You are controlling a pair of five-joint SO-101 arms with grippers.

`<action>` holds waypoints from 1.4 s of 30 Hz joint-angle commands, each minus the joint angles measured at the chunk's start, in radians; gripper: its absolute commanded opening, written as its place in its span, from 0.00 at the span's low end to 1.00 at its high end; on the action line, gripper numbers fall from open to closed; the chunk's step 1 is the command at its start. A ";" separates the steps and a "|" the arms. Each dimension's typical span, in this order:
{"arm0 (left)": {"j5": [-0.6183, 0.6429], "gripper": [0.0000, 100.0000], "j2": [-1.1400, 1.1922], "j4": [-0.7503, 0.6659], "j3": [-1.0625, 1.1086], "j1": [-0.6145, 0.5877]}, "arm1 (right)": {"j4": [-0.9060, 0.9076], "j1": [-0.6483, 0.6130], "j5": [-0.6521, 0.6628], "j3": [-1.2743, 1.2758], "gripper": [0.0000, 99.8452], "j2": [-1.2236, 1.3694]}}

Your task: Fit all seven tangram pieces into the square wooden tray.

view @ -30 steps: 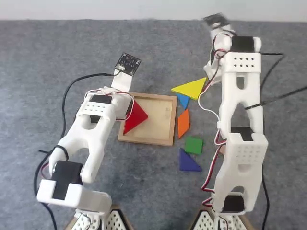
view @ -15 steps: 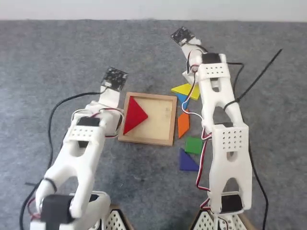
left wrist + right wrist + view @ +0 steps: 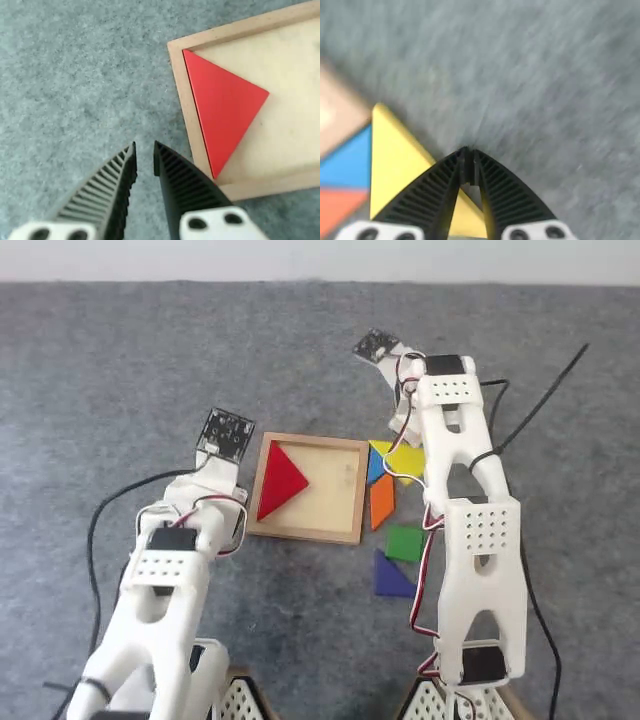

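Left gripper: your left gripper [image 3: 144, 147] hangs over the grey carpet [image 3: 110, 360], just off the tray's left rim. Its jaws are a narrow slit apart, with nothing between them.
Right gripper: your right gripper [image 3: 469, 151] is low over the carpet, at the edge of the yellow triangle [image 3: 400, 462]. Its jaws are closed tip to tip, and you can't tell whether they pinch the piece.
Tray: the square wooden tray [image 3: 330, 495] sits on the carpet between your two arms.
Red triangle: the red triangle [image 3: 280, 480] lies flat inside the tray with its long side against the left wall and its point toward the tray's middle.
Yellow triangle: it is outside the tray, near the upper right corner, partly under your right arm.
Light blue triangle: the light blue triangle [image 3: 376, 464] is wedged between the tray's right rim and the yellow piece, touching the yellow.
Orange parallelogram: the orange parallelogram [image 3: 382, 500] is just beside the right rim, below the light blue one.
Green square: the green square [image 3: 404, 542] is on the carpet, nearer the arm bases than the orange piece.
Dark blue triangle: the dark blue triangle [image 3: 392, 578] is just below the green square, apart from the tray.
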 commanded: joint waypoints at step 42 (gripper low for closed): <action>-0.014 0.05 -0.106 -0.020 0.039 -0.006 | -0.071 -0.067 0.601 0.798 0.34 -0.627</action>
